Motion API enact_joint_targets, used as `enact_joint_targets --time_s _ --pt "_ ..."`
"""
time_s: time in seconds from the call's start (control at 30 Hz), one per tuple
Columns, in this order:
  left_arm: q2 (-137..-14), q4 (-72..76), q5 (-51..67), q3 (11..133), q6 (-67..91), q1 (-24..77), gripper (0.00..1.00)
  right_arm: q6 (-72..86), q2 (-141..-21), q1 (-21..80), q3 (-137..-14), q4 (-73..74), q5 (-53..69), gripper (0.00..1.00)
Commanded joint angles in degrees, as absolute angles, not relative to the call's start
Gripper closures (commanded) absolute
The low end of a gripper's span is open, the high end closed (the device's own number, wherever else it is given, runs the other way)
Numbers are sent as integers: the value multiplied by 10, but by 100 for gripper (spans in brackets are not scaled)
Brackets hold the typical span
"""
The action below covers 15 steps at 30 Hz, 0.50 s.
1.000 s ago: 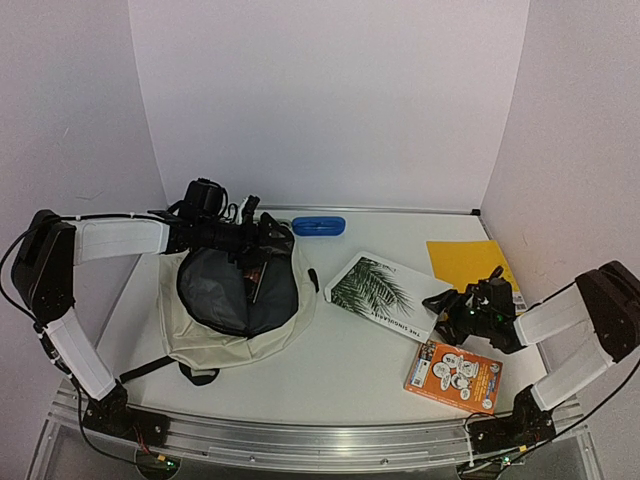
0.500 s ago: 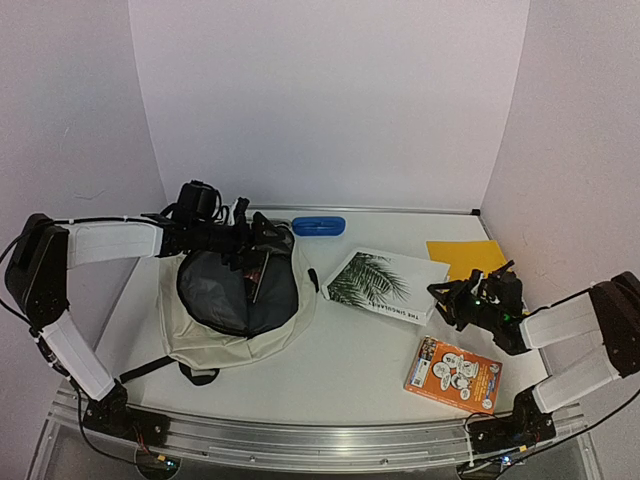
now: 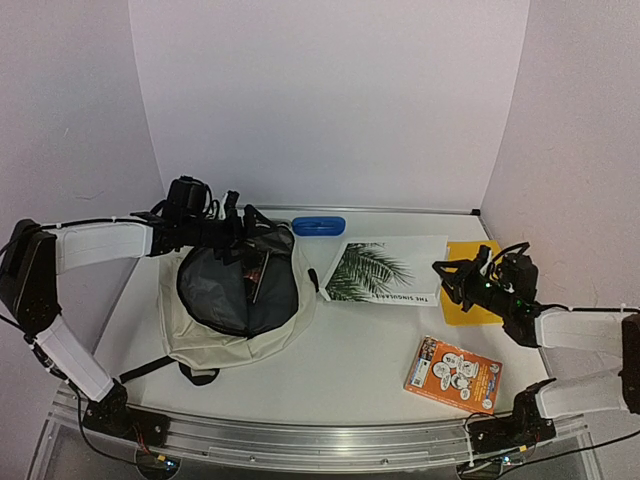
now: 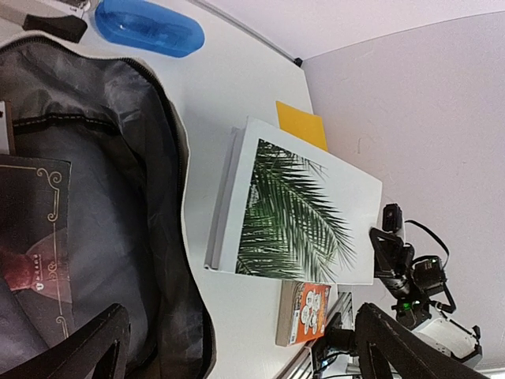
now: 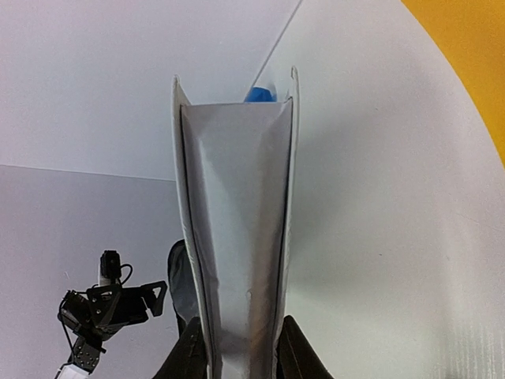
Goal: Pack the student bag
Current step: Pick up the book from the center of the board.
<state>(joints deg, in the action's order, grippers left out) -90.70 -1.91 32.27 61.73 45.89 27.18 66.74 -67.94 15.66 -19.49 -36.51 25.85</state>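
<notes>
The student bag [image 3: 215, 335] is a cream backpack lying open at left, showing its dark grey lining [image 4: 110, 181]. A dark book [image 3: 257, 275] lies inside it. My left gripper [image 3: 238, 222] hovers over the bag's far rim, open and empty; its fingers [image 4: 87, 351] stand wide apart in the left wrist view. My right gripper [image 3: 452, 280] is shut on the right edge of a white palm-leaf book [image 3: 385, 272], held off the table. In the right wrist view the book [image 5: 237, 197] stands edge-on between the fingers [image 5: 189, 355].
An orange book [image 3: 453, 373] lies at the front right. A yellow folder [image 3: 470, 295] lies under my right gripper. A blue case [image 3: 318, 226] sits by the back wall. Side walls stand close on both sides.
My right gripper has lifted the palm-leaf book, turning it square to the table. My left gripper has drawn slightly left over the bag.
</notes>
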Motion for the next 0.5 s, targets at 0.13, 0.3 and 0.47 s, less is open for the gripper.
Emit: enact_joint_targets --time_s 0.13,0.3,0.47 --pt "-792 -53 295 548 459 181 0 592 -589 155 -334 -224 262 77" --pt "-742 -126 249 534 429 157 0 584 -606 158 -374 -214 304 78" --pt "-699 -129 276 522 410 142 0 566 -646 191 -421 -213 326 79"
